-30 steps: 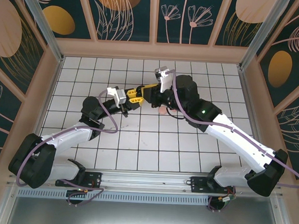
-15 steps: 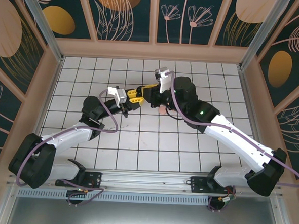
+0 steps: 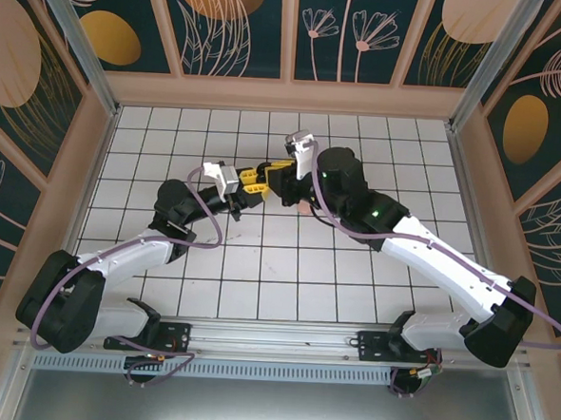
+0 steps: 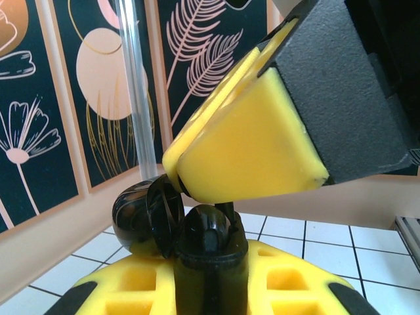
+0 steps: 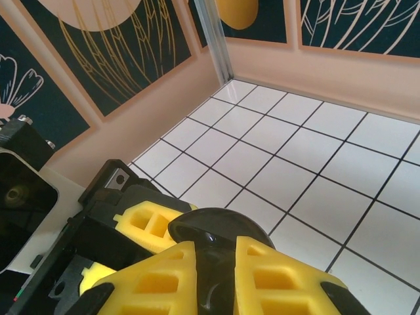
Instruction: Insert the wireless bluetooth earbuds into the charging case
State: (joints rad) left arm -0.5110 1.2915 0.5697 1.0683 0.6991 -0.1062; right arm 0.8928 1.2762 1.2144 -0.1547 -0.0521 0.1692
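My left gripper [image 4: 211, 279] is shut on a black charging case [image 4: 209, 246], held upright with its round lid [image 4: 138, 213] flipped open to the left. My right gripper [image 5: 215, 279] is shut on a black earbud [image 5: 218, 289]. In the left wrist view its yellow fingers [image 4: 249, 154] hang right over the case mouth, and the earbud's thin stem [image 4: 228, 208] reaches down into the case. From above, the left gripper [image 3: 254, 181] and the right gripper [image 3: 280, 178] meet tip to tip over the middle of the table. The other earbuds are out of view.
A small pink thing [image 3: 304, 208] lies on the tiles under the right arm's wrist. The white grid table [image 3: 257, 275] is walled by a beige rim [image 3: 287, 96] and patterned panels. An aluminium post [image 4: 134, 85] stands in the far corner.
The right arm's wrist has sunk slightly. The left arm and the case have stayed put.
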